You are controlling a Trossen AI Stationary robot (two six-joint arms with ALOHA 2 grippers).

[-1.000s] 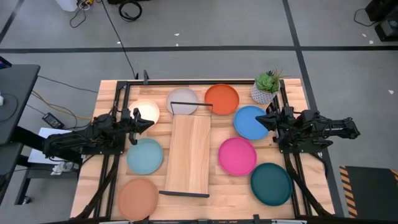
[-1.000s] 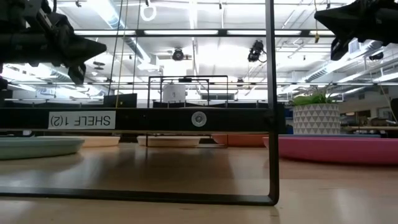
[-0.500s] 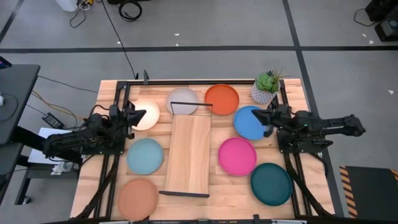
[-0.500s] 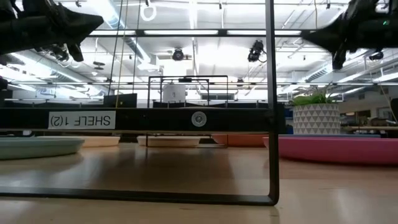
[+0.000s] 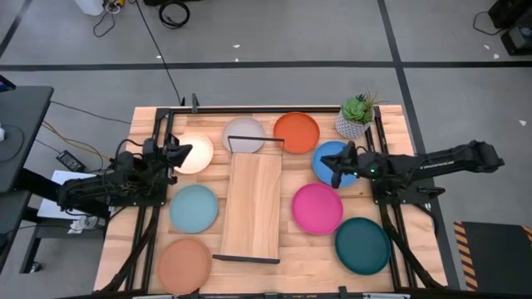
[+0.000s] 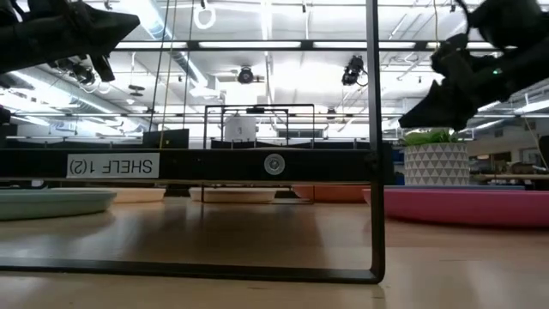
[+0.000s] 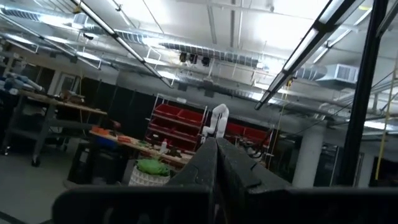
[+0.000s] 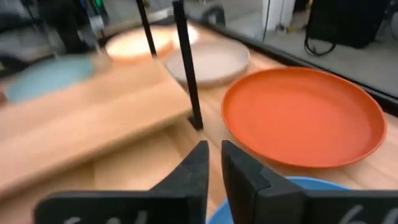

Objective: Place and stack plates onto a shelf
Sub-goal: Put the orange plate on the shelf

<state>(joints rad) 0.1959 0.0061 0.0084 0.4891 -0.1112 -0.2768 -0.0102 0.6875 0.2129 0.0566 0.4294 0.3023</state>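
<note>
The shelf (image 5: 253,205) lies flat at mid-table, bare, with eight plates around it: cream (image 5: 196,153), grey (image 5: 241,131) and orange (image 5: 297,132) at its far end, light teal (image 5: 194,208) and peach (image 5: 184,264) to its left, blue (image 5: 326,169), magenta (image 5: 317,208) and dark teal (image 5: 362,244) to its right. The right gripper (image 5: 336,169) hovers over the blue plate's shelf-side edge, fingers slightly parted, holding nothing. The left gripper (image 5: 184,151) hangs above the cream plate, fingers pressed together, empty.

two black jointed arms (image 5: 108,187); angular black fingers (image 8: 199,168); small green light on right arm.
</note>
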